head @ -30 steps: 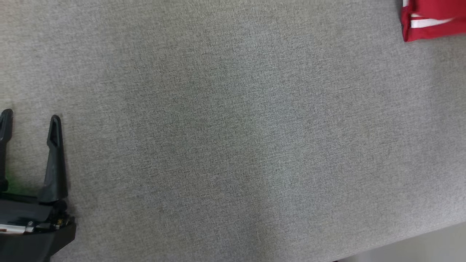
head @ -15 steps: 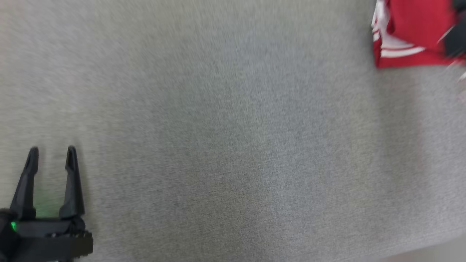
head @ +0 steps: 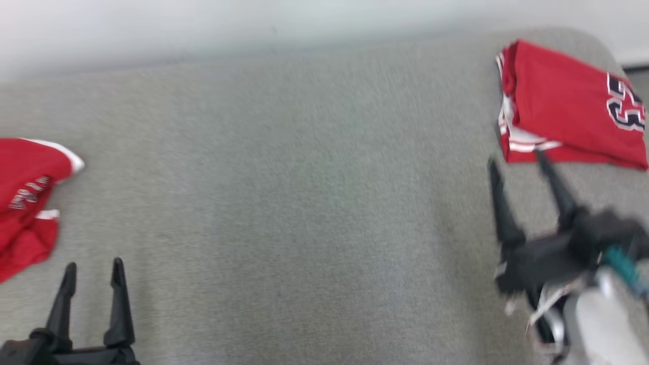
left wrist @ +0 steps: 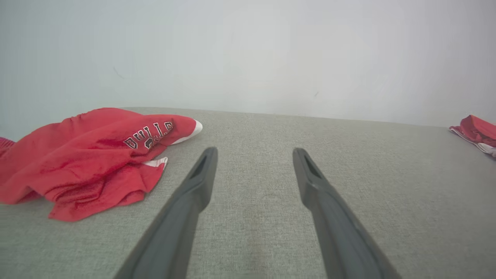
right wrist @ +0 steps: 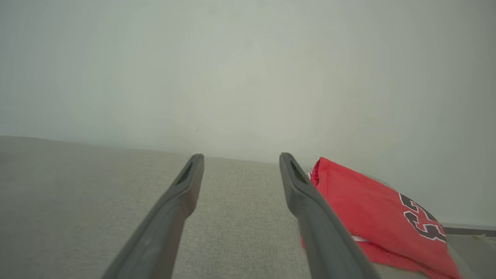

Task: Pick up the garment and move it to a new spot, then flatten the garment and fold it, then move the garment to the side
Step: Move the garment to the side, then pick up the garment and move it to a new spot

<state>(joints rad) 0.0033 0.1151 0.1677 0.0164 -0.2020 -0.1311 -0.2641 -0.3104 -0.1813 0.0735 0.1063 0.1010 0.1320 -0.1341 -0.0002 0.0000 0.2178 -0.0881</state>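
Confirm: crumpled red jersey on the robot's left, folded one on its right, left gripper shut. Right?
Not quite: the left gripper is open, its jaws spread with nothing between them, as the left wrist view shows. The crumpled jersey does lie on the left and the folded jersey on the right.

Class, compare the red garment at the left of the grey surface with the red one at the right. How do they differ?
The left garment lies crumpled in a heap; the right garment is folded flat with straight edges. The left garment shows BULLS lettering; the right garment shows a dark, white-edged number. Both are red with white trim.
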